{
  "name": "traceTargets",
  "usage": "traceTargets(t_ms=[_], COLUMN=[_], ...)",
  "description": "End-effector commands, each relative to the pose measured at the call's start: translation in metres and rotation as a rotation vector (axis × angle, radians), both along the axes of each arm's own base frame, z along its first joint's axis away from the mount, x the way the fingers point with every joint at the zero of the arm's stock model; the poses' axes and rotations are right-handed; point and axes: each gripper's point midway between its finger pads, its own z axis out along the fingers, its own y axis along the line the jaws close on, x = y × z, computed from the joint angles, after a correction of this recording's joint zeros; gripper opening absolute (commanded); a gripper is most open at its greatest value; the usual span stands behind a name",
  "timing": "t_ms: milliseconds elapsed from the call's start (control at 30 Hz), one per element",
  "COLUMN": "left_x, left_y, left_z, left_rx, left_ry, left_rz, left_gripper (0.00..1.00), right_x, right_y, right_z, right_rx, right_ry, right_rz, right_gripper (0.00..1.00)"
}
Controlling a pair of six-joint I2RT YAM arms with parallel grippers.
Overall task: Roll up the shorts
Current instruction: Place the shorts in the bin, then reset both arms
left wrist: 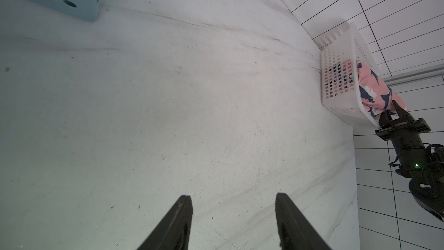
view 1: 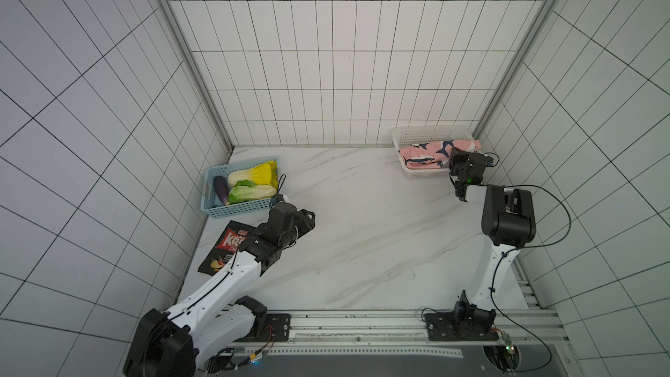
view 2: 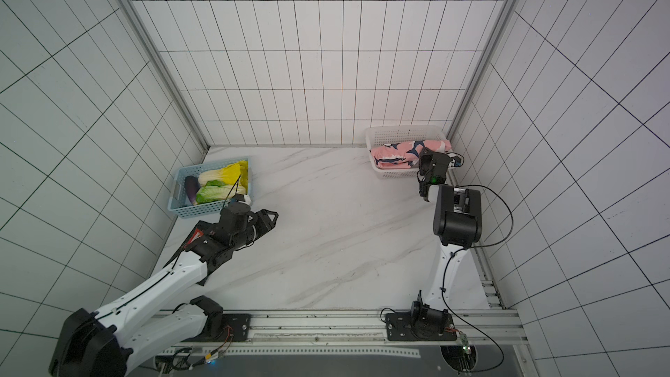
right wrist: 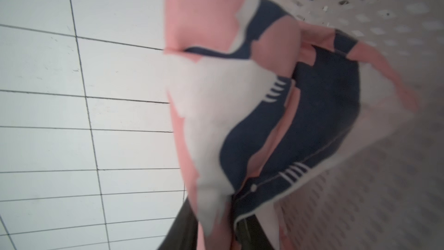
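The shorts (view 1: 435, 152) (view 2: 402, 152), pink with navy-and-white sharks, lie as a rolled bundle in the white basket (view 1: 424, 174) (view 2: 395, 175) at the table's far right corner. One end of the bundle sticks out over the basket's right rim (left wrist: 374, 87). My right gripper (view 1: 453, 155) (view 2: 422, 156) (left wrist: 390, 114) is at that end, open, its jaws parted with the fabric (right wrist: 240, 92) lying between them (right wrist: 216, 215). My left gripper (view 1: 308, 217) (view 2: 270, 217) (left wrist: 233, 198) hovers open above bare marble at the left, with nothing in it.
A blue basket (view 1: 239, 208) (view 2: 203, 210) (left wrist: 60, 3) with cabbages and an eggplant stands at the left edge. A dark chip bag (view 1: 224, 248) (view 2: 188, 244) lies in front of it, partly under the left arm. Tiled walls close in behind the white basket.
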Motion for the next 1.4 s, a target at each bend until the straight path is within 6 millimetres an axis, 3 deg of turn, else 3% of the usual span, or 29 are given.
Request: traceTargets(t_ms=[0, 200, 433, 533, 667, 767, 800, 833, 933, 1033, 1167, 1267, 1367], left_x=[0.002, 0.002, 0.003, 0.003, 0.005, 0.01, 0.013, 0.016, 0.032, 0.051, 0.074, 0.084, 0.09], left_y=[0.003, -0.001, -0.004, -0.006, -0.011, -0.015, -0.015, -0.014, -0.011, 0.004, 0.042, 0.081, 0.121], left_z=[0.0, 0.0, 0.003, 0.005, 0.013, 0.023, 0.026, 0.029, 0.048, 0.068, 0.094, 0.101, 0.094], left_rx=[0.001, -0.018, -0.038, -0.045, -0.025, 0.016, 0.035, 0.059, 0.171, 0.328, 0.565, 0.669, 0.752], left_ry=[-0.007, -0.006, -0.019, -0.025, -0.056, -0.073, -0.071, -0.073, -0.102, -0.138, -0.227, -0.291, -0.352], left_rz=[0.014, 0.006, -0.003, -0.012, -0.036, -0.046, -0.043, -0.037, -0.041, 0.001, 0.077, 0.147, 0.227], left_gripper=[0.59, 0.59, 0.59, 0.59, 0.64, 0.74, 0.79, 0.97, 0.98, 0.98, 0.98, 0.98, 0.98], right_x=[-0.008, -0.038, -0.069, -0.071, -0.082, -0.1, -0.108, -0.115, -0.143, -0.169, -0.198, -0.215, -0.225], right_y=[-0.006, -0.013, -0.004, 0.009, 0.043, 0.07, 0.08, 0.086, 0.102, 0.101, 0.072, 0.045, 0.029], right_z=[-0.006, 0.024, 0.057, 0.06, 0.071, 0.08, 0.084, 0.086, 0.09, 0.087, 0.076, 0.06, 0.044], right_rx=[-0.04, -0.148, -0.294, -0.322, -0.415, -0.57, -0.616, -0.653, -0.781, -0.885, -0.993, -1.089, -1.184], right_ry=[0.063, 0.096, 0.172, 0.175, 0.152, 0.187, 0.19, 0.195, 0.211, 0.241, 0.333, 0.413, 0.429], right_rz=[-0.005, 0.011, 0.087, 0.168, 0.302, 0.4, 0.432, 0.451, 0.504, 0.488, 0.378, 0.27, 0.198], right_gripper=[0.48, 0.53, 0.54, 0.54, 0.56, 0.68, 1.0, 0.99, 0.99, 0.99, 0.99, 0.99, 0.99])
